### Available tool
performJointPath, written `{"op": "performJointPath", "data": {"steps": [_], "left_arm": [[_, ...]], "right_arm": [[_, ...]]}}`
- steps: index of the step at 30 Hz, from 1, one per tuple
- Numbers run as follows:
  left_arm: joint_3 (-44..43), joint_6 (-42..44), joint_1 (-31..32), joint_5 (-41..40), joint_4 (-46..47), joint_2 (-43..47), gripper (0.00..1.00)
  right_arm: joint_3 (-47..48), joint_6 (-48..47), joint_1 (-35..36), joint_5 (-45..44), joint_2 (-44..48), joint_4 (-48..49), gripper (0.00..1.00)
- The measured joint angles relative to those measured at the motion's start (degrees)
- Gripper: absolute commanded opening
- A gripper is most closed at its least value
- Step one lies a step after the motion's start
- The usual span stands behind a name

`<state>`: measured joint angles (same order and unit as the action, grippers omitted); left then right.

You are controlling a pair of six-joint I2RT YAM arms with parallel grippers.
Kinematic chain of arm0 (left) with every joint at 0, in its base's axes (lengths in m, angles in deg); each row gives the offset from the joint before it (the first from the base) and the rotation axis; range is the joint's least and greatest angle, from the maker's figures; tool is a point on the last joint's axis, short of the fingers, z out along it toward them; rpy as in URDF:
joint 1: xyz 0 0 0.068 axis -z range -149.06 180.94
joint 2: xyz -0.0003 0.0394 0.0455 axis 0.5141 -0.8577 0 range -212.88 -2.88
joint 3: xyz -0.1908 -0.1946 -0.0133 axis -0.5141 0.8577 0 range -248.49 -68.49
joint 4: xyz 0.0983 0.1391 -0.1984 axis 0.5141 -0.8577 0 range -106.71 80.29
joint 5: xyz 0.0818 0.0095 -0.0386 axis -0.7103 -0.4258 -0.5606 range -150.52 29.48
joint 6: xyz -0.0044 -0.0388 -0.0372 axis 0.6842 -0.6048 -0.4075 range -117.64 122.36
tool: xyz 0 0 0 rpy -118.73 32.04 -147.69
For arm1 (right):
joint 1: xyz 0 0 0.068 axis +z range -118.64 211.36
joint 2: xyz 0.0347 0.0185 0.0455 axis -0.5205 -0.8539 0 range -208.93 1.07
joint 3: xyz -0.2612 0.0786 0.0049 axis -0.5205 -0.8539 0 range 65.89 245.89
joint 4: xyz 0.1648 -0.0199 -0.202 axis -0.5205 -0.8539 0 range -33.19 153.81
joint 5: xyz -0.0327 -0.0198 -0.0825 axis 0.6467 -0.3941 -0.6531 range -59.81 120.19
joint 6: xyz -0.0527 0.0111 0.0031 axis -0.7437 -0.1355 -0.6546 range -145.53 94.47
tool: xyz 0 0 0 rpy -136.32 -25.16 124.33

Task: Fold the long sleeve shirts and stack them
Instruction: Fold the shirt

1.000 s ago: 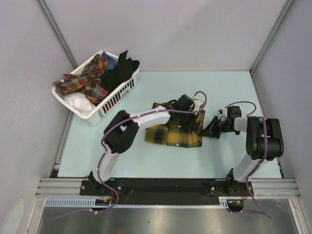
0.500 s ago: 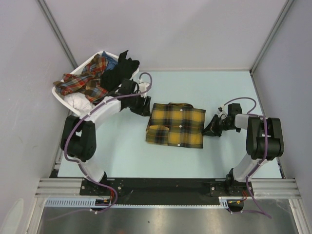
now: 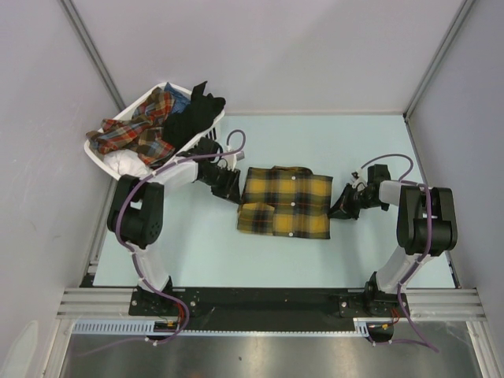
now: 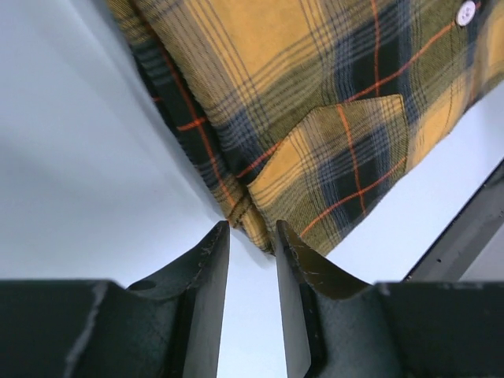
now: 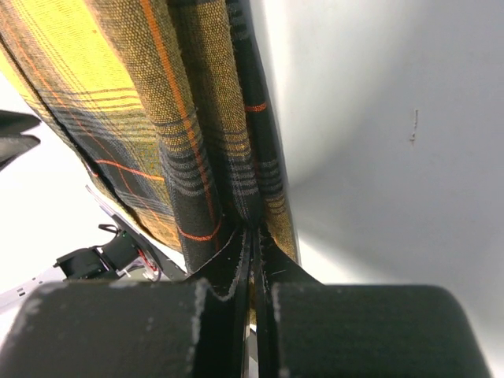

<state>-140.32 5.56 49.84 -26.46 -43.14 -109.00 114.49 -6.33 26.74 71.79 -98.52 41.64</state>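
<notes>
A mustard-yellow and black plaid long sleeve shirt [image 3: 285, 201] lies folded in a flat rectangle mid-table. My left gripper [image 3: 235, 191] sits low at its left edge. In the left wrist view that gripper [image 4: 252, 228] is open by a narrow gap, bare table shows between the fingers, and the shirt's corner [image 4: 260, 201] lies right at the tips, with a folded-over flap [image 4: 346, 157] beyond. My right gripper [image 3: 339, 209] is at the shirt's right edge. The right wrist view shows it [image 5: 253, 232] shut on the folded plaid layers [image 5: 197, 157].
A white slatted basket [image 3: 189, 161] stands at the back left, close behind the left arm. It holds a red plaid shirt [image 3: 138, 130], black cloth [image 3: 193, 114] and white cloth [image 3: 126, 165]. Walls enclose the table on both sides and at the back.
The left arm swung off the shirt's top to the basket side, then came in at the shirt's left edge. The shirt now lies flat. The right gripper stayed put.
</notes>
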Motion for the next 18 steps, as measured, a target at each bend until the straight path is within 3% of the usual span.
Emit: {"op": "performJointPath", "data": {"steps": [12, 18], "left_arm": [[1.0, -1.8, 1.8, 2.7, 1.0, -0.9, 0.45], [1.0, -2.2, 2.7, 2.3, 1.8, -3.0, 0.44]], "right_arm": [[0.0, -0.3, 0.0, -0.2, -0.1, -0.3, 0.00], [0.0, -0.9, -0.1, -0.2, -0.3, -0.3, 0.00]]}}
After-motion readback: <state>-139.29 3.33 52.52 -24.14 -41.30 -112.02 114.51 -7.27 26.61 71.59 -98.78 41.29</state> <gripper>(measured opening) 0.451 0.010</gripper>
